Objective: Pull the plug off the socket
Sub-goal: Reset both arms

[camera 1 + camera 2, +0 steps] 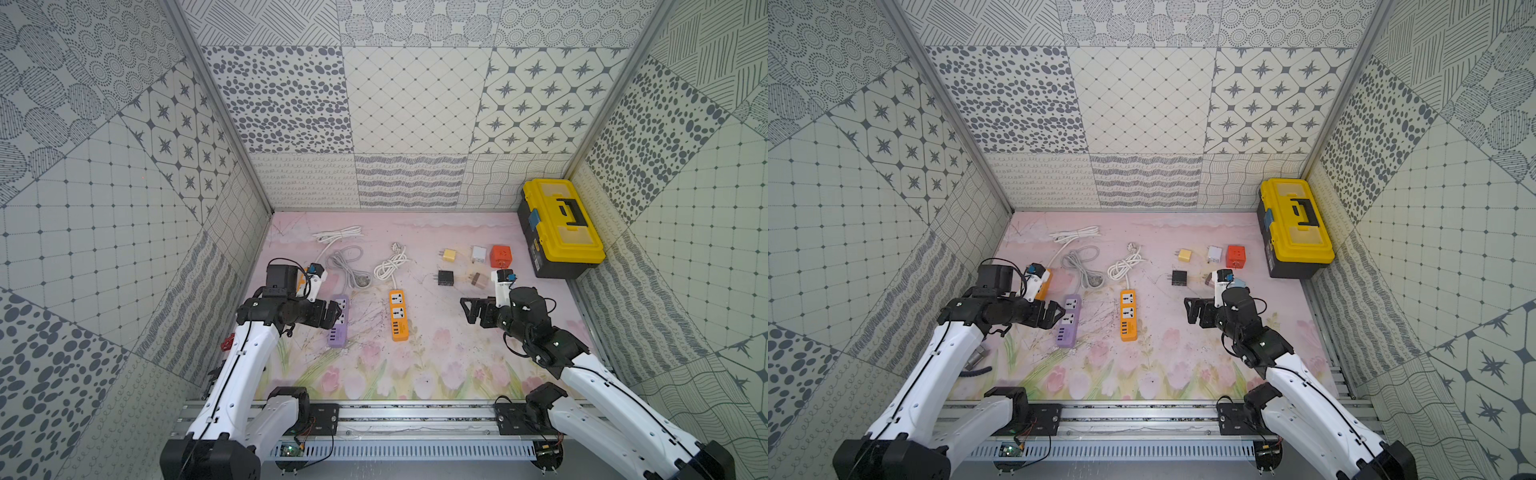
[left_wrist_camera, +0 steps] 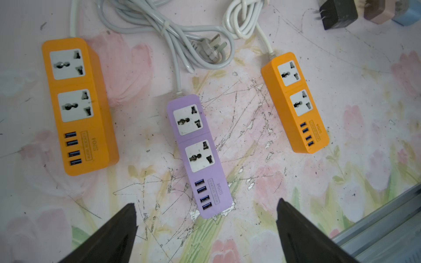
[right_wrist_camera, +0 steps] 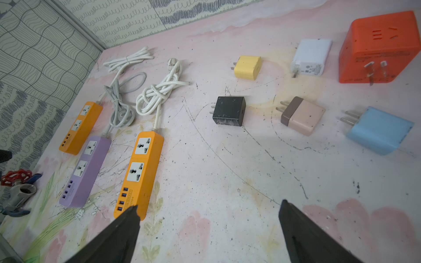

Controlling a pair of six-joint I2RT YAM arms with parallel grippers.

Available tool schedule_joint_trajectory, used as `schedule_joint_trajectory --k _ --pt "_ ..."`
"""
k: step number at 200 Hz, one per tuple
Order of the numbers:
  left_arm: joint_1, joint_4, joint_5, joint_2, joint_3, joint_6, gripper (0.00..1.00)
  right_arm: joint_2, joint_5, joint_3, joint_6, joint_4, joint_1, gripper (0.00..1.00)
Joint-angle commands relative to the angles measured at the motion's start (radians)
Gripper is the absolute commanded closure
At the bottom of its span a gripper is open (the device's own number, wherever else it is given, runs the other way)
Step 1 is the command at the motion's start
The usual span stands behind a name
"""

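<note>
Three power strips lie on the floral mat: an orange one [image 2: 77, 107], a purple one [image 2: 198, 154] and a second orange one [image 2: 295, 104]. Every socket on them shows empty. Several loose plugs lie apart from the strips: black [image 3: 229, 111], yellow [image 3: 247, 67], white [image 3: 311, 57], pink-brown [image 3: 303, 115], blue [image 3: 379, 131] and a red-orange cube [image 3: 379, 46]. My left gripper [image 2: 206, 202] hangs open above the purple strip's [image 1: 336, 336] USB end, holding nothing. My right gripper [image 3: 208, 203] is open and empty above bare mat, right of the middle orange strip [image 1: 398, 316].
A yellow toolbox [image 1: 561, 226] stands in the back right corner. Coiled white and grey cables [image 1: 345, 259] lie behind the strips. A red-handled valve [image 3: 16, 180] sits at the mat's left edge. Patterned walls close in three sides, with a metal rail [image 1: 415, 415] along the front.
</note>
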Motion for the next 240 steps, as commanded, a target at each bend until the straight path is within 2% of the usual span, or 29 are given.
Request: schedule_joint_trajectory --k 1,21,56,77,113,149,178,199,220,240 --pt "0.057 0.111 -0.016 -0.019 -0.039 -0.019 0.01 -0.05 0.085 -0.078 -0.012 0.142 0.006 0.0" --pt "0.057 0.278 -0.011 -0.022 -0.134 -0.026 0.01 -0.111 0.119 -0.133 -0.041 0.22 0.006 0.0" --pt "0.057 0.616 -0.002 0.01 -0.291 -0.086 0.01 -0.2 0.083 -0.135 -0.143 0.187 0.005 0.0" --pt "0.052 0.77 0.029 0.062 -0.334 -0.1 0.01 -0.215 0.065 -0.122 -0.194 0.144 0.006 0.0" --pt "-0.001 0.998 0.067 0.2 -0.376 -0.162 0.01 -0.197 0.126 -0.113 -0.2 0.118 0.006 0.0" --pt "-0.066 1.359 0.022 0.304 -0.483 -0.144 0.01 -0.184 0.166 -0.121 -0.21 0.108 0.006 0.0" --pt "-0.079 1.433 0.008 0.352 -0.475 -0.154 0.01 -0.182 0.176 -0.125 -0.212 0.111 0.006 0.0" --pt "-0.083 1.572 -0.034 0.382 -0.512 -0.159 0.01 -0.172 0.176 -0.129 -0.214 0.129 0.006 0.0" --pt "-0.089 1.926 -0.057 0.517 -0.612 -0.158 0.01 -0.156 0.174 -0.125 -0.216 0.141 0.006 0.0" --pt "-0.093 2.049 -0.078 0.611 -0.635 -0.165 0.01 -0.14 0.176 -0.121 -0.216 0.143 0.006 0.0"
